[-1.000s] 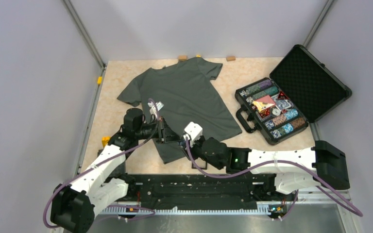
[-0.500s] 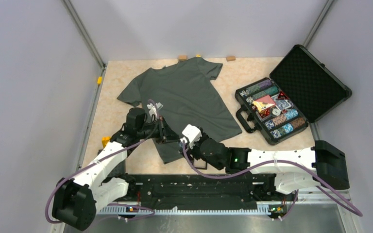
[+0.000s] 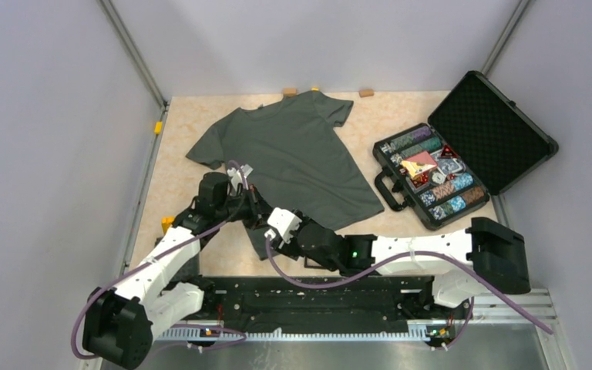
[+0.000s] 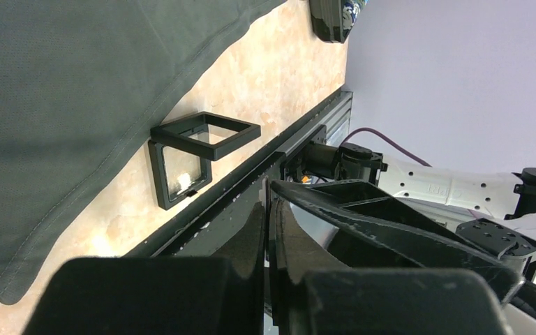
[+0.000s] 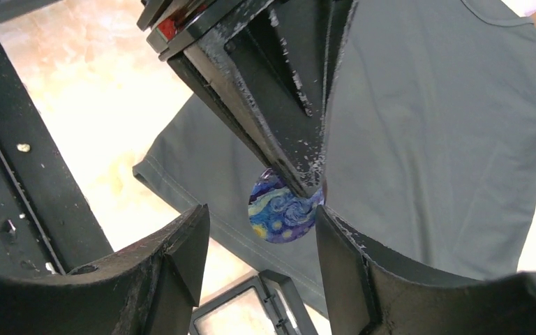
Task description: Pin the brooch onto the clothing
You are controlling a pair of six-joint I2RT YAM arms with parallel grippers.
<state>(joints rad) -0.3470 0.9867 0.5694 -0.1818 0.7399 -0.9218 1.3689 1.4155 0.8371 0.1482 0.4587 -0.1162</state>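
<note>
The brooch (image 5: 283, 215) is a small round pin with a blue swirl picture. My left gripper (image 5: 306, 183) is shut on its upper edge and holds it above the lower hem of the dark grey-green T-shirt (image 3: 297, 146). My right gripper (image 5: 259, 213) is open, with one finger on each side of the brooch and not touching it. In the top view the left gripper (image 3: 256, 210) and right gripper (image 3: 271, 230) meet over the shirt's near corner. In the left wrist view the left gripper (image 4: 269, 190) has its jaws pressed together; the brooch is hidden there.
A small black square frame (image 4: 195, 157) lies open on the table by the shirt hem, just below the grippers; it also shows in the right wrist view (image 5: 251, 310). An open black case (image 3: 462, 146) with poker chips stands at the right. The black rail (image 3: 316, 297) runs along the near edge.
My right arm has shifted left and dipped slightly, keeping its open gripper at the left gripper's tip. The left gripper has dipped and turned slightly, still shut.
</note>
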